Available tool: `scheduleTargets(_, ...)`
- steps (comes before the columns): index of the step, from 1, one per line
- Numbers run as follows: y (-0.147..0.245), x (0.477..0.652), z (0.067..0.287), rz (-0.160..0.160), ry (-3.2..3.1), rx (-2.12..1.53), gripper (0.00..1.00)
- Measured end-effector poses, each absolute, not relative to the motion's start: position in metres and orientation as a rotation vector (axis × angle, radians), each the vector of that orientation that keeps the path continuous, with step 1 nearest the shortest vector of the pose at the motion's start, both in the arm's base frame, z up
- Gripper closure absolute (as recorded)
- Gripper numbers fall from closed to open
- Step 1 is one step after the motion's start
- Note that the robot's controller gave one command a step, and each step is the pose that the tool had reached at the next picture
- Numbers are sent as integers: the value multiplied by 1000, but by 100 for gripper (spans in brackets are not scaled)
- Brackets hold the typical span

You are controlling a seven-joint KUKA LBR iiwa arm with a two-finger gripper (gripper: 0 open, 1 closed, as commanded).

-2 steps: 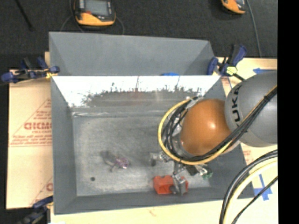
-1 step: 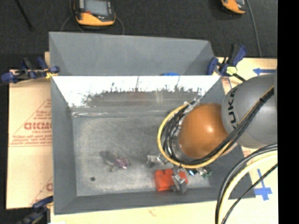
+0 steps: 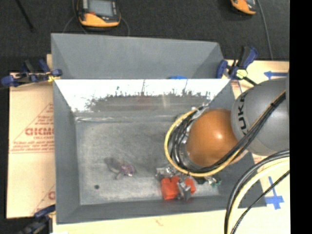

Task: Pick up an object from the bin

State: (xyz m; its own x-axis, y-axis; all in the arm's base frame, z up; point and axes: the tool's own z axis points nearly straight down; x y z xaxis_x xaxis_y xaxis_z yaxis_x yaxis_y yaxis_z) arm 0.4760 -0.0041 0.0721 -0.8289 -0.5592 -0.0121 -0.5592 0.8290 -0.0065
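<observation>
A small red object [image 3: 168, 189], blocky and somewhat irregular in outline, is seen on the floor of the grey metal bin [image 3: 64, 150], near the front wall and towards the right-hand side. The gripper [image 3: 182, 184] is lowered directly against it, with grey metal parts overlapping the object's right edge. Whether the gripper is open or closed cannot be told, and it cannot be said that the red object is held. The wrist above is hidden under a rounded orange cover [image 3: 209, 136] ringed with looped cables.

Further left on the floor, well apart from the gripper, a small purple and grey thing [image 3: 122, 169] is found, and a tiny dark speck [image 3: 96, 186] lies near the front left corner. The bin floor is dull grey and scuffed; the back wall is brightly lit and marked with dark streaks. Beyond the bin, a dark floor is seen, on which two orange and black devices [image 3: 98, 11] are laid
</observation>
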Motion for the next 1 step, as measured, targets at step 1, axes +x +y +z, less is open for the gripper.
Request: scheduleTargets(1,-17,518,251,-7,2990,-923,100)
